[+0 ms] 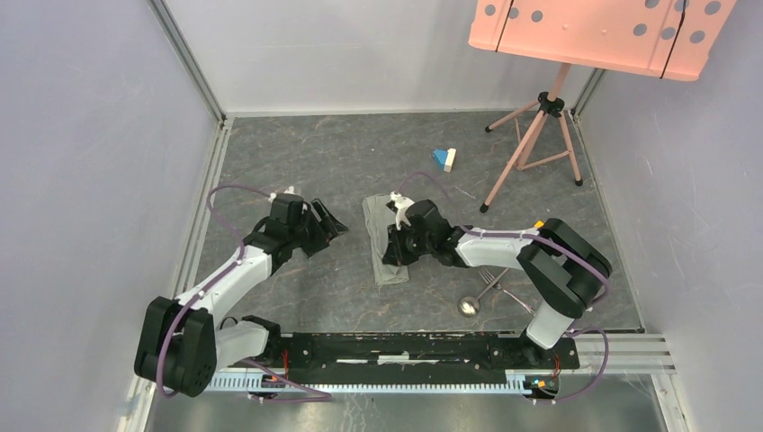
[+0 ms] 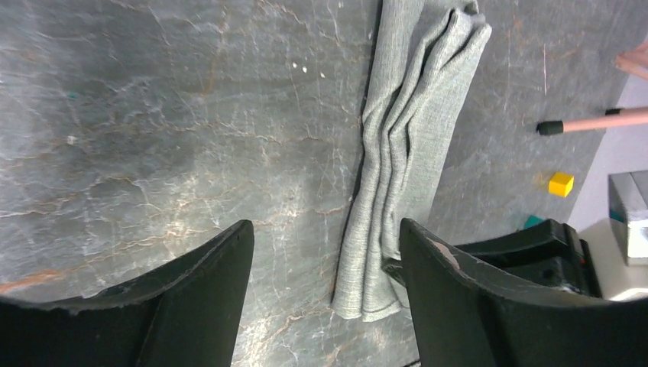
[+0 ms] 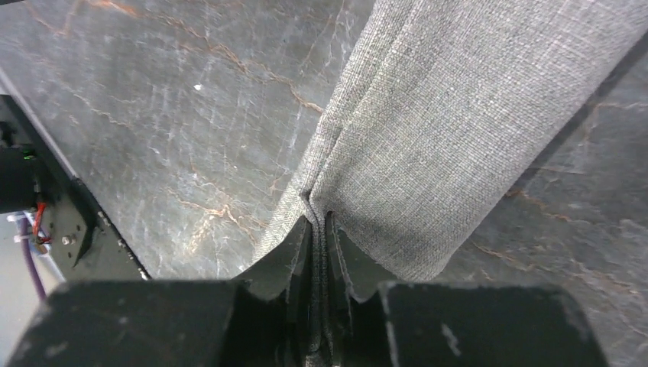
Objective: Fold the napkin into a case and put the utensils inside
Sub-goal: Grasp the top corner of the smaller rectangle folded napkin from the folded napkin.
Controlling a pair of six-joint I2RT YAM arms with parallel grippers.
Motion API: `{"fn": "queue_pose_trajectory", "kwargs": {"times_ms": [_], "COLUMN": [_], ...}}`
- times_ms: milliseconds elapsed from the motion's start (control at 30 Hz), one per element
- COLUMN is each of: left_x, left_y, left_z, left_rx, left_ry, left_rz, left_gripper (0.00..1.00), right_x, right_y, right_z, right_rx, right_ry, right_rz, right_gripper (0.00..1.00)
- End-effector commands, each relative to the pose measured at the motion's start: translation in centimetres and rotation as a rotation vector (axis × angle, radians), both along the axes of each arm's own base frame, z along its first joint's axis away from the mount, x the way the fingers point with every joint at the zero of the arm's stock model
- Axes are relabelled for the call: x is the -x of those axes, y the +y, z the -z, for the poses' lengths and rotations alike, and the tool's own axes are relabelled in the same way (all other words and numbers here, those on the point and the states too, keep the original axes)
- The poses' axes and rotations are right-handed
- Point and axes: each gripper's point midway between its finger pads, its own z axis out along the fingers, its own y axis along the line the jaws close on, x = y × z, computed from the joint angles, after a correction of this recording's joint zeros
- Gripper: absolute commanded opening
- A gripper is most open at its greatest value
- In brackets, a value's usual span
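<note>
The napkin (image 1: 376, 225) lies near the middle of the desk (image 1: 297, 153) as a narrow, rumpled strip, gathered lengthwise into several loose folds and not yet a finished case. The right tool (image 3: 319, 294) is clamped on a pinched ridge of the cloth toward its near end, with the layers squeezed together between the fingers. The left tool (image 2: 325, 264) stands with its jaws well apart above bare desk just left of the strip, holding nothing. The cloth is judged light, soft and limp. It will sag and bunch where lifted, and its stacked layers may slide on one another. Hold is best taken at an edge or corner through all layers, with the second tool pinning the opposite end. The spoon (image 1: 468, 306) and fork (image 1: 490, 275) lie well apart from the napkin beside the right arm, the fork partly hidden under it. Both look thin, hard and probably slippery. The desk is dark grey, stone-patterned, flat and smooth-looking. Pale walls enclose it. A tripod (image 1: 540, 135) carrying a pink board (image 1: 603, 31) stands at the far right, with small blue and white blocks (image 1: 444, 159) near it.
</note>
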Motion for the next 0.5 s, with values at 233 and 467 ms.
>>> {"fn": "queue_pose_trajectory", "kwargs": {"times_ms": [233, 467], "left_x": [1.5, 2.2], "left_y": [-6.3, -8.7], "left_z": [2.0, 3.1], "left_rx": [0.226, 0.178], "left_ry": [0.013, 0.033], "left_rz": [0.281, 0.335], "left_gripper": [0.67, 0.7], "right_x": [0.6, 1.8], "right_y": [2.4, 2.3], "right_z": [-1.1, -3.3], "right_rx": [-0.063, -0.139], "right_ry": [-0.008, -0.047], "right_rz": [0.023, -0.042], "right_gripper": [0.44, 0.6]}}
